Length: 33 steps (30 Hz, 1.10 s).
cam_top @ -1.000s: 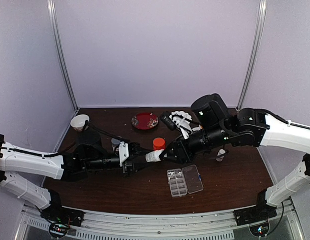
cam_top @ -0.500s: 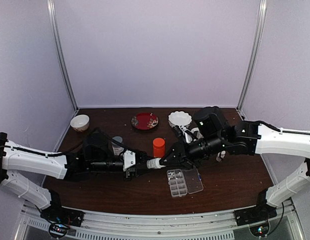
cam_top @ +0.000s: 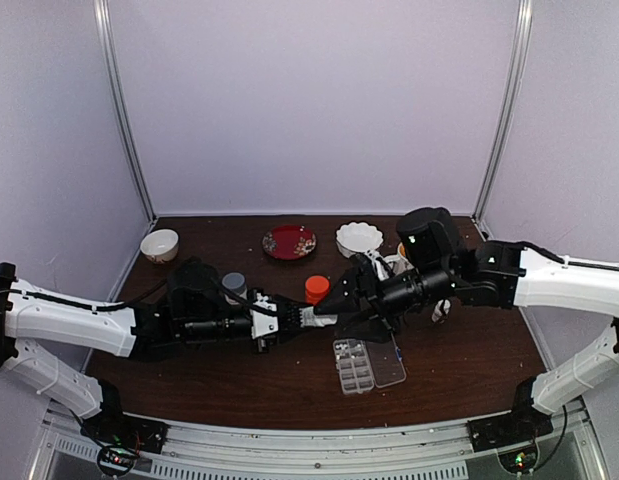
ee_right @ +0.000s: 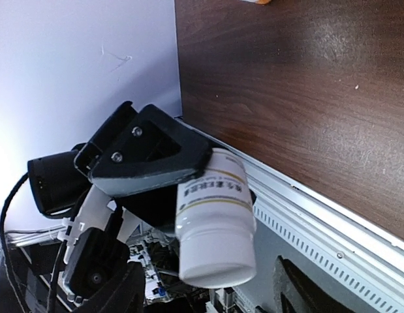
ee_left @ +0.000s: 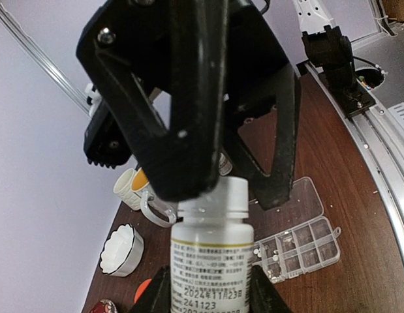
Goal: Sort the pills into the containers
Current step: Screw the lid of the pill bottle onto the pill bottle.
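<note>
Fingers (ee_left: 188,143) of the right gripper (ee_left: 231,192) are now spread wide to either side of the cap (ee_left: 215,195), where a second ago they were closed narrowly on it. The white bottle (ee_left: 211,254) is held by its body in the left gripper (ee_left: 211,297), lying roughly level above the table (cam_top: 469,360), and that grip is unchanged. The cap is seen from both wrists to be still seated on the neck, so the release is judged to be a re-grip partway through unscrewing rather than the finished opening. The pill box (cam_top: 367,362) lies open on the table just below the meeting point of the arms, and a few pills (ee_left: 267,251) already lie in its compartments. No further sorting can be done until the cap is off.
</note>
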Available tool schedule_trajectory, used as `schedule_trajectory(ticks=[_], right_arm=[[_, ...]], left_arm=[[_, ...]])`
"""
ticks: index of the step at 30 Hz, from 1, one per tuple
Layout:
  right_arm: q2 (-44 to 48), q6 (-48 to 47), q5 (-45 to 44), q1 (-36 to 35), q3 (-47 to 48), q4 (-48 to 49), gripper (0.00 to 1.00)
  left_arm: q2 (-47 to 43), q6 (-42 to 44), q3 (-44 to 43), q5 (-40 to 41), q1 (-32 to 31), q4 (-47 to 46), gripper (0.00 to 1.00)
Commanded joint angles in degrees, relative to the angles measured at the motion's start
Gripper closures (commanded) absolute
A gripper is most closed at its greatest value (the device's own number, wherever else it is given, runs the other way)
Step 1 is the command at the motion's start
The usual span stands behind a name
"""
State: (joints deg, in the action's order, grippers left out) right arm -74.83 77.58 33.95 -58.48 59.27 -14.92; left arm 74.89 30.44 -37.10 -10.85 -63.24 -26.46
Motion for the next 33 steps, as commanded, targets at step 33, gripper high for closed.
schedule_trajectory(ticks=[33], right_arm=[[8.05, -125.17, -14.97, -6.73, 1.76, -3.05, 0.47]], left_arm=[[-1.32, -10.58, -1.48, -9.07, -0.3, -7.03, 0.99]])
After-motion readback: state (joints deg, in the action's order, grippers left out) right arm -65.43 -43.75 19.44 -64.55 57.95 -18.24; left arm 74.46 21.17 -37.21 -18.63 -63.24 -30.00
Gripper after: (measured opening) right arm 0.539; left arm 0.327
